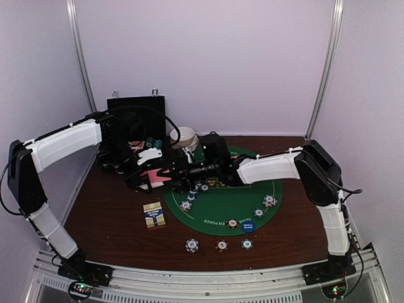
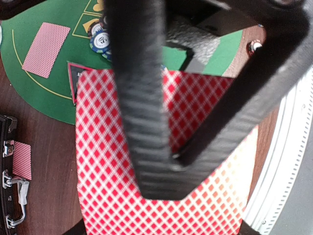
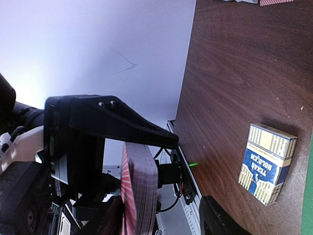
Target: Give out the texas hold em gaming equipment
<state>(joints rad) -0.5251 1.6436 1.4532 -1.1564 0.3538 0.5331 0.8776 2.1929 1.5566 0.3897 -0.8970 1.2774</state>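
L gripper [image 2: 165, 164] clenched on the pink-backed deck [image 2: 117, 205], held above the table [image 1: 101, 214] just off the green mat's [image 1: 221, 205] left edge, so R gripper [image 3: 161, 221], jaws apart w/ deck edge between, can prob. draw a card to deal.

The card box [image 3: 267, 164] reads "TEXAS HOLD'EM" on its blue band; the green mat [image 1: 224, 203] shows "TEXAS" and "EM POKER"; the blue disc [image 1: 247, 226] lettering is unreadable
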